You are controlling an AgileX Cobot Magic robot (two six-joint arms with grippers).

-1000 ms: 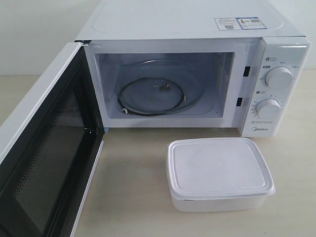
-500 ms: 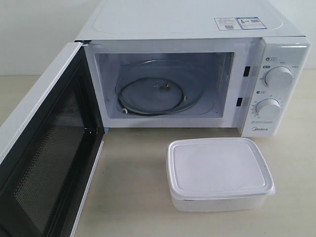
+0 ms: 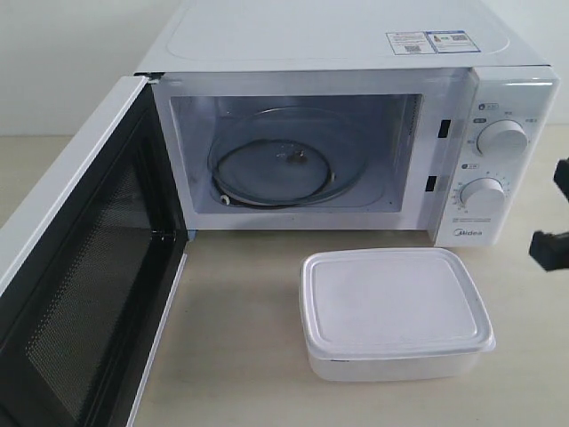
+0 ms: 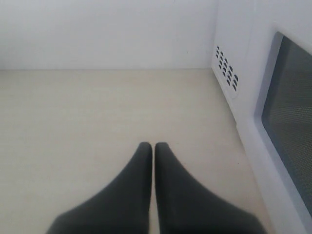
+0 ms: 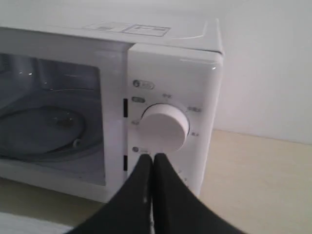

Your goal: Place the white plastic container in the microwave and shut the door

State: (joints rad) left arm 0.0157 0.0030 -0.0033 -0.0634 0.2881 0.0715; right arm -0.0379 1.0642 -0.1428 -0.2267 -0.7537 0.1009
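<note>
On the pale tabletop (image 3: 240,356) you had, item one: a white boxy microwave (image 3: 338,44) with two round white dials (image 3: 500,140) on its right-hand panel, stickers (image 3: 428,41) on its top, and a round glass turntable (image 3: 284,169) lying in its cavity.

Item two: its white-framed door (image 3: 80,294) with black mesh inner face, swung wide open at the left of the exterior view.

Item three: the shallow rectangular white plastic container (image 3: 396,311), rounded corners, flat lid on. It rested on the tabletop just in front of the microwave, below the dial panel, outside the cavity and touched by neither arm.

Item four: your left tool (image 4: 153,145), black fingers pressed together and holding nothing, hovered over bare tabletop beside the door's outer face.

Item five: your right tool (image 5: 152,156), likewise closed and empty, pointed toward the dial panel. In the exterior view only dark parts of the right arm (image 3: 549,247) showed at the right edge, apart from the container.
</note>
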